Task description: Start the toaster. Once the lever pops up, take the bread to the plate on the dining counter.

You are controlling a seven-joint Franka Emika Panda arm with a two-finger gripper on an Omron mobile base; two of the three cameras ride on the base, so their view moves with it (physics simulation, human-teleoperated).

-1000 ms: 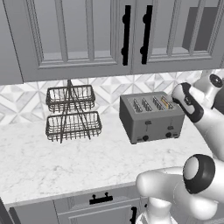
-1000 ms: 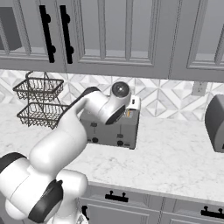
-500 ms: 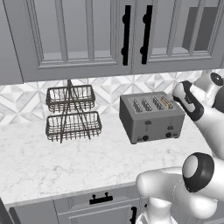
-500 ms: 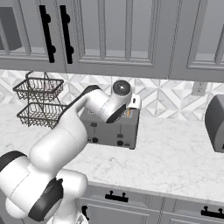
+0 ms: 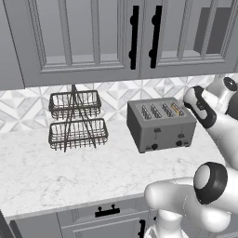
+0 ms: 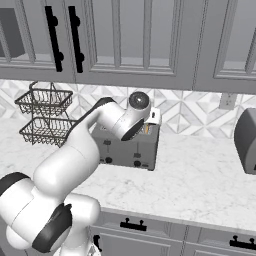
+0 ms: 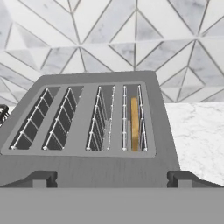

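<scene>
The grey four-slot toaster [image 5: 160,124] stands on the wall counter against the tiled backsplash. It also shows behind my arm as the toaster [image 6: 131,147]. A tan slice of bread [image 7: 134,124] stands upright, sunk in the rightmost slot; its top edge shows as the bread [image 5: 176,109]. My gripper [image 7: 111,180] hovers just above the toaster's front edge, open and holding nothing. Its two dark fingertips [image 7: 41,178] stand wide apart, spanning the toaster's top. The plate and the dining counter are out of view.
A two-tier black wire basket rack [image 5: 76,122] stands left of the toaster on the marble counter [image 5: 56,172]. Grey upper cabinets [image 5: 116,37] hang overhead. Another grey appliance [image 6: 246,141] sits at the far right, below a wall outlet [image 6: 227,101].
</scene>
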